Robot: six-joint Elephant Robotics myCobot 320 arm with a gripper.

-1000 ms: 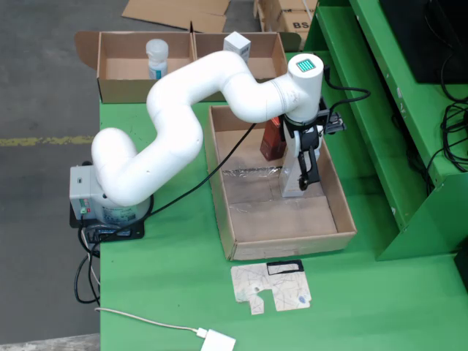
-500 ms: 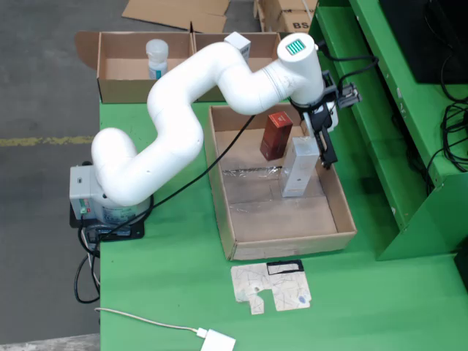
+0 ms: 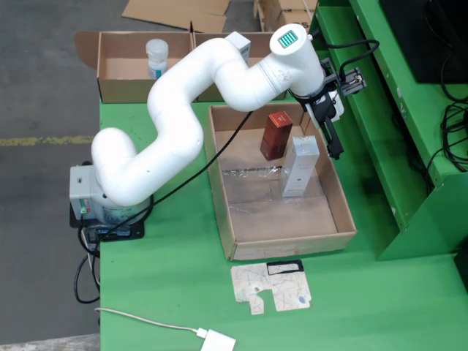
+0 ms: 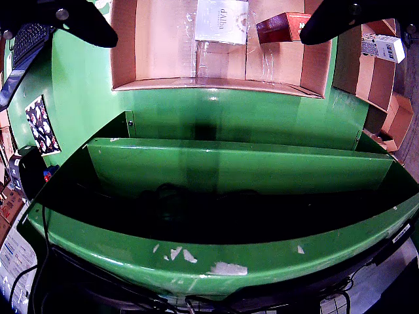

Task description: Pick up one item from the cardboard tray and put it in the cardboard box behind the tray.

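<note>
**Gripper up over tray's right wall, nothing in it**

Fixed cam: gripper hangs by the right wall of the cardboard tray, tilted outward twd the green shelving. Tight on that side; little gap btwn tray wall and shelf step. Front half of tray floor is bare, plenty of room there. Table front also mostly free, bar a flat printed card and a white adapter at the edge.

Wrist cam: two black fingers spread wide at the top corners, no object btwn them, so it's released and empty. View looks across the shelf step into the tray.

Vs 0.5 s ago: wrist has lifted and swung further right/back, off the white box. A sec ago the fingers were down around that box. Both the white box and the red box stand where they were, upright, just beside each other near the tray's back.

Cardboard box behind tray holds a white bottle in its left bay and a small white carton in the right bay.

Writing: white box reads approx "dAlba" in wrist cam; red box lettering too small to read.
</note>
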